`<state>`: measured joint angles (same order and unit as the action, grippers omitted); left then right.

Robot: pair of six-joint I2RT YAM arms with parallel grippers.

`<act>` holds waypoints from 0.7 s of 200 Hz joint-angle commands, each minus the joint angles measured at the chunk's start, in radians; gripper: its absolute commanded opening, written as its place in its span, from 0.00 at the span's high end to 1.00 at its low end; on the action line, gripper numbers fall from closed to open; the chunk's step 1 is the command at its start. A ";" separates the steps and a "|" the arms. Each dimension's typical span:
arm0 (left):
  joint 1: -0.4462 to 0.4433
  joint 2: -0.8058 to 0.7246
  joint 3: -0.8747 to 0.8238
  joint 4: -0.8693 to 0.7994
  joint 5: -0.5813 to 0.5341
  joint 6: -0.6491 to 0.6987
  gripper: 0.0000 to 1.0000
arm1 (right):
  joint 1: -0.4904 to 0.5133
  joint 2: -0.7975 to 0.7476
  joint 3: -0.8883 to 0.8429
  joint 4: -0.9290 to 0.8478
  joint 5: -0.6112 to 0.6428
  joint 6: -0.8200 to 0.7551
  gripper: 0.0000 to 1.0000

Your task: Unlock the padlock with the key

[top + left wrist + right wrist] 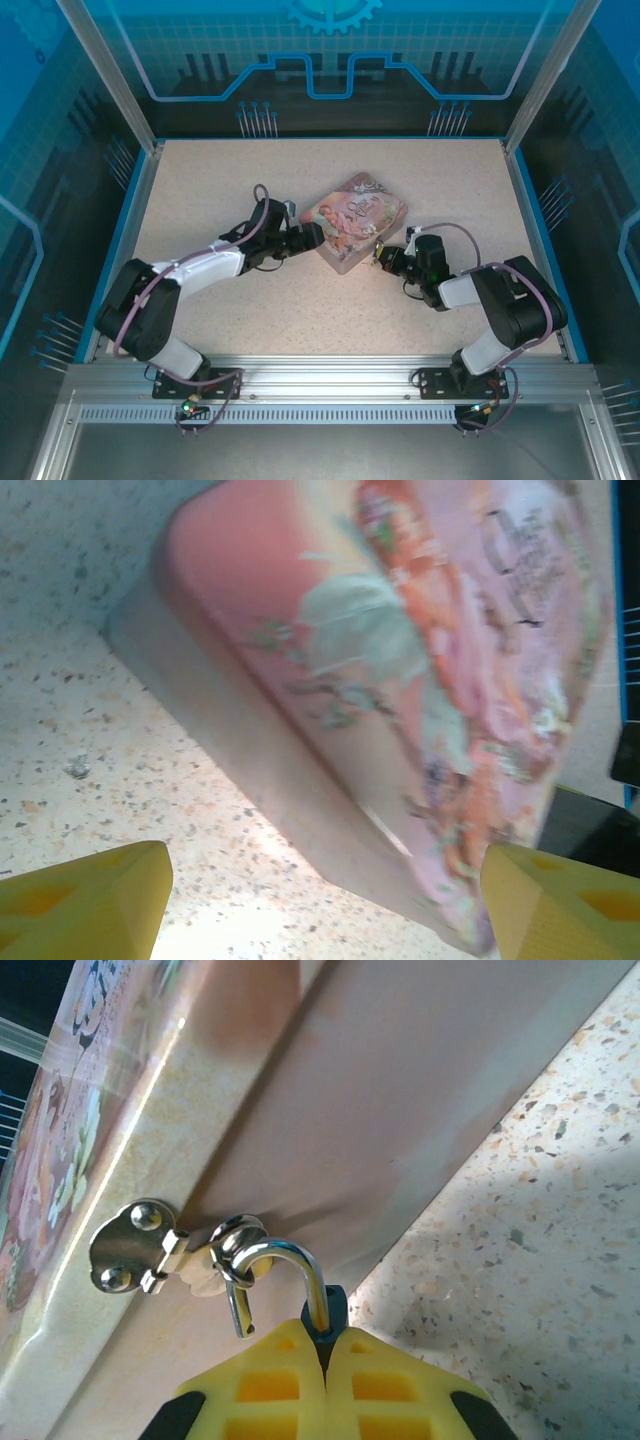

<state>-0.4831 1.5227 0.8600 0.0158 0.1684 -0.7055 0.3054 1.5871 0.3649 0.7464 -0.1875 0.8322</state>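
Yellow fingers [270,1390] of the right hand [322,1345] press together on the blue-teal body of a tiny padlock [333,1312], seen from the right wrist; its thin silvery shackle [290,1252] hooks through the ring of a riveted silvery hasp [135,1250] on the side wall of a pink illustrated rectangular tin box [420,1080]; the padlock hangs against that wall, just above the speckled beige desk [560,1260]. From overhead, the box lies near the middle of the desk, turned cornerwise between the two arms, with the right hand at its near right side; the left hand [305,238] sits at the box's left corner, spread wide; from the left wrist its yellow fingertips [90,900] flank the box's near edge; whether they touch the tin cannot be told.
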 commanded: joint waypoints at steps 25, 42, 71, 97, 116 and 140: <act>-0.057 -0.018 0.145 -0.013 0.019 0.038 0.18 | 0.003 0.037 -0.001 -0.011 0.013 0.002 0.98; -0.081 0.040 0.189 0.001 0.034 0.037 0.18 | 0.003 0.051 -0.001 0.005 0.010 0.004 0.98; -0.122 0.155 0.283 0.016 0.047 0.047 0.18 | 0.003 0.053 -0.001 0.005 0.010 -0.001 0.98; -0.148 0.260 0.349 0.016 0.054 0.050 0.18 | 0.003 0.053 -0.004 0.010 0.013 0.002 0.98; -0.156 0.295 0.355 0.006 0.035 0.049 0.18 | -0.004 0.048 -0.008 0.013 0.013 0.008 0.98; -0.156 0.308 0.326 -0.003 0.023 0.043 0.18 | -0.027 0.033 -0.010 0.001 0.006 0.012 0.98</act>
<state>-0.6323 1.8023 1.1954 0.0425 0.1982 -0.6739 0.3042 1.6173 0.3653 0.7788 -0.1905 0.8356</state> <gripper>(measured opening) 0.820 0.044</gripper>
